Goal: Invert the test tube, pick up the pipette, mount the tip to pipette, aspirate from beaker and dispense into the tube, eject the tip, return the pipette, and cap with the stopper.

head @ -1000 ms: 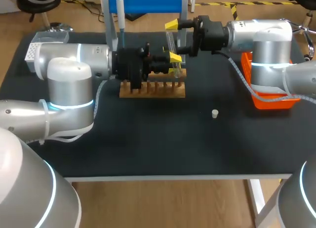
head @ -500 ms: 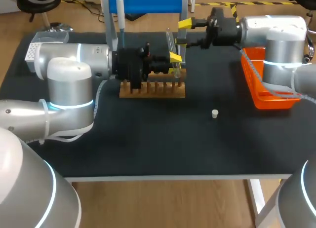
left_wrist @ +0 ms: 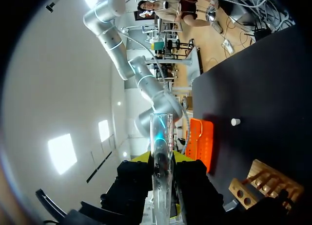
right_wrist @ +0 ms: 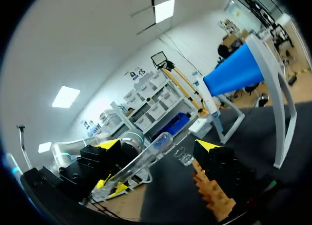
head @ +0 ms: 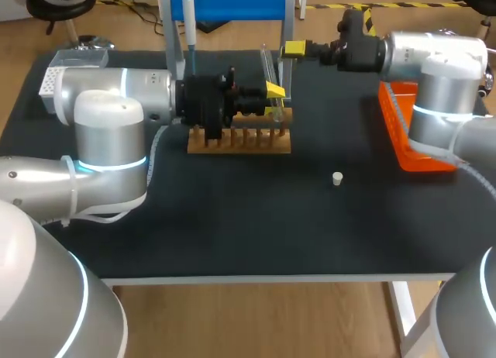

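One slender clear test tube (left_wrist: 160,132) clamped in left end effector (left_wrist: 162,159).

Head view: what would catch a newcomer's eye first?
The left pincer is shut on a clear tube, held roughly level over the wooden rack at the back of the table. The right pincer hangs open just beyond it, and a small white stopper lies alone nearer the front.

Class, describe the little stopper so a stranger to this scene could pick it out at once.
Start at the black table, then find the wooden rack near its middle and the orange basket at the right. Between them, nearer the front edge, stands the stopper: a tiny pale plug, alone on bare tabletop.
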Controlling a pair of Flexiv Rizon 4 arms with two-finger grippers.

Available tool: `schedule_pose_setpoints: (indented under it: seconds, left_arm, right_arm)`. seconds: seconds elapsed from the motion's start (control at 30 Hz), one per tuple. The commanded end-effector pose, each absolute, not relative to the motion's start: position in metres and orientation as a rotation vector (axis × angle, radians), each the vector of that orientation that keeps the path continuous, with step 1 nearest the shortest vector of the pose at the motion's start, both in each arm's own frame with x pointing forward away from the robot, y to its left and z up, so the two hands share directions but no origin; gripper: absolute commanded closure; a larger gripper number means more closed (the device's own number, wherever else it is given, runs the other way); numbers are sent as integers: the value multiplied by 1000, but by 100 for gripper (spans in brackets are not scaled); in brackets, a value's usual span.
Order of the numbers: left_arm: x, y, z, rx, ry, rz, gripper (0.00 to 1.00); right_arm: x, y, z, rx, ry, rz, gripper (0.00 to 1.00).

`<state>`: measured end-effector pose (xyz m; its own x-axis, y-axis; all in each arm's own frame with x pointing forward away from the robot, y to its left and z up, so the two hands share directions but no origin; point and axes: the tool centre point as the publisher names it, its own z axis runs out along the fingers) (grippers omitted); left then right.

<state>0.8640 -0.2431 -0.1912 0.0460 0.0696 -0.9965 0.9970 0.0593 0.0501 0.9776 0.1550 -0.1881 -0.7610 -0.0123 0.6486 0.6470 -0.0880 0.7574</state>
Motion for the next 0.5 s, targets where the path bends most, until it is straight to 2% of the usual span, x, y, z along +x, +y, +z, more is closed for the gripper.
schedule_pose_setpoints:
  seconds: [0.03,0.27,0.5]
  left_arm:
    - [864,-243,-191,1237,1251,-1094,100]
    - [864,-243,-191,1237,1251,-1094,100]
    - [864,-243,-191,1237,1251,-1094,100]
  right_arm:
    - [968,156,-190,-635,-1792,-1981,0]
    - [961,142,-205,-502,-2062,-1876,0]
    - [957,130,-222,-612,-2206,-1827,0]
